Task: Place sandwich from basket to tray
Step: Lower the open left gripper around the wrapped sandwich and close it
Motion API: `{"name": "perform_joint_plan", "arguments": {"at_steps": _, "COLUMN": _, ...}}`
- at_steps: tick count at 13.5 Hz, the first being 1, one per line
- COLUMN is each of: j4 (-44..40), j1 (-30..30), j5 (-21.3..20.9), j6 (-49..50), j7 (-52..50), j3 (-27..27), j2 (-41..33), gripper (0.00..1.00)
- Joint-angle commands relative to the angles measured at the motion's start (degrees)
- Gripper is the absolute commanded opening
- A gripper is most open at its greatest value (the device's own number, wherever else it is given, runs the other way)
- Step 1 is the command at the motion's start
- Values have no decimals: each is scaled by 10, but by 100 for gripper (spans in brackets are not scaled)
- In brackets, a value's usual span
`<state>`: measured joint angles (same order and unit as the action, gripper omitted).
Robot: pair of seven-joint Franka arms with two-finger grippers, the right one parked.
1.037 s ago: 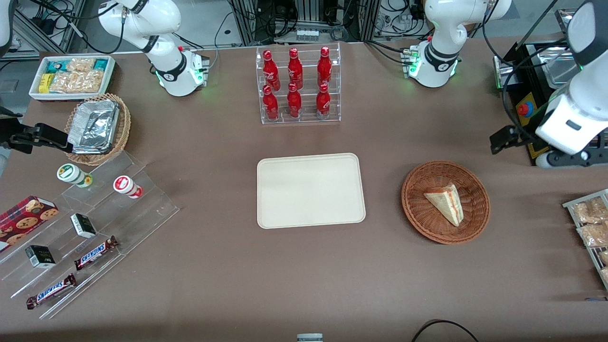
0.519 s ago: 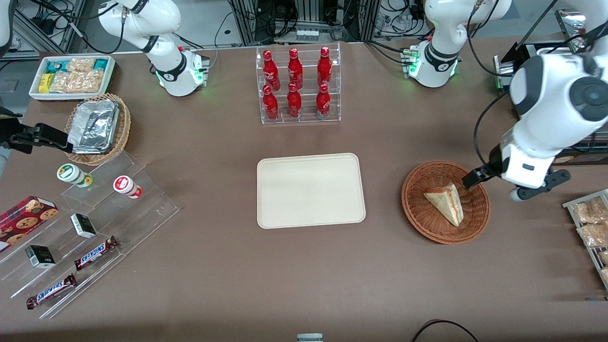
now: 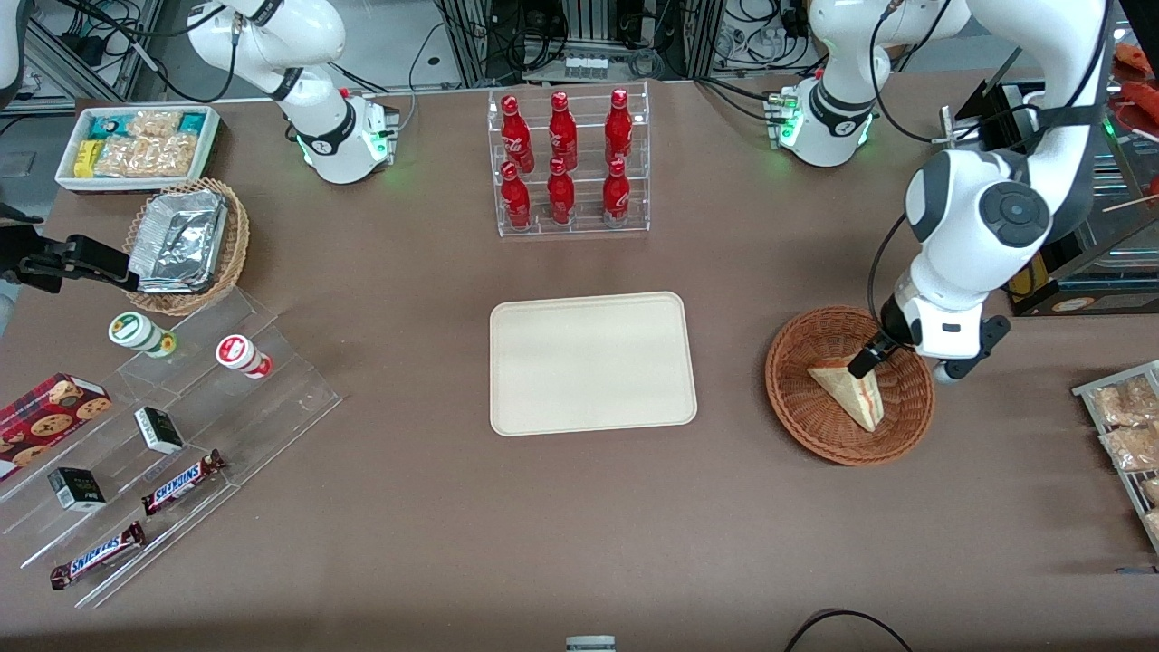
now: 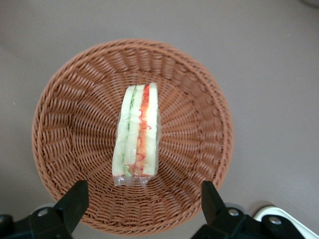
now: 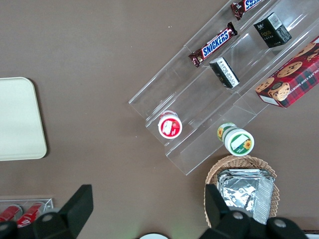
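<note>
Claw poised over the sandwich in the basket

The gripper (image 4: 142, 199) hangs well above the basket (image 3: 797, 412), its two fingers (image 4: 75, 199) spread wide with nothing between them, one to each side of the sandwich (image 4: 137, 134). The sandwich lies in the middle of the basket (image 4: 199, 99) with its cut edge facing up, red and green layers showing between pale bread. From the front, one dark fingertip sits over the thick end of the sandwich (image 3: 851, 389). The tray (image 3: 593, 362) lies flat on the brown table (image 3: 407, 507), well apart from the basket, toward the parked arm's end, nearer the front camera than the rack of red bottles (image 3: 566, 163)
</note>
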<state>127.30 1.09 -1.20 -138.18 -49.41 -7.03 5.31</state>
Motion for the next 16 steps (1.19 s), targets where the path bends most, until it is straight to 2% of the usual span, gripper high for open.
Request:
{"name": "perform_joint_plan", "arguments": {"at_steps": 1, "j4": 10, "j1": 0, "j5": -10, "j6": -31, "j7": -21, "j3": 1, "j2": 19, "gripper": 100}}
{"name": "perform_joint_plan", "arguments": {"at_steps": 8, "j4": 8, "j1": -6, "j5": -12, "j6": -44, "j7": -21, "j3": 5, "j2": 73, "gripper": 99}}
{"name": "perform_joint_plan", "arguments": {"at_steps": 10, "j4": 5, "j1": -7, "j5": -12, "j6": -57, "j7": -21, "j3": 5, "j2": 87, "gripper": 89}}
{"name": "perform_joint_plan", "arguments": {"at_steps": 11, "j4": 4, "j1": -7, "j5": -11, "j6": -62, "j7": -21, "j3": 5, "j2": 96, "gripper": 79}}
{"name": "perform_joint_plan", "arguments": {"at_steps": 12, "j4": 4, "j1": -7, "j5": -10, "j6": -70, "j7": -22, "j3": 5, "j2": 99, "gripper": 59}}
{"name": "perform_joint_plan", "arguments": {"at_steps": 14, "j4": -6, "j1": -7, "j5": -8, "j6": -69, "j7": -29, "j3": 6, "j2": 100, "gripper": 3}}
{"name": "perform_joint_plan", "arguments": {"at_steps": 16, "j4": -19, "j1": -7, "j5": -10, "j6": -61, "j7": -45, "j3": 5, "j2": 101, "gripper": 0}}
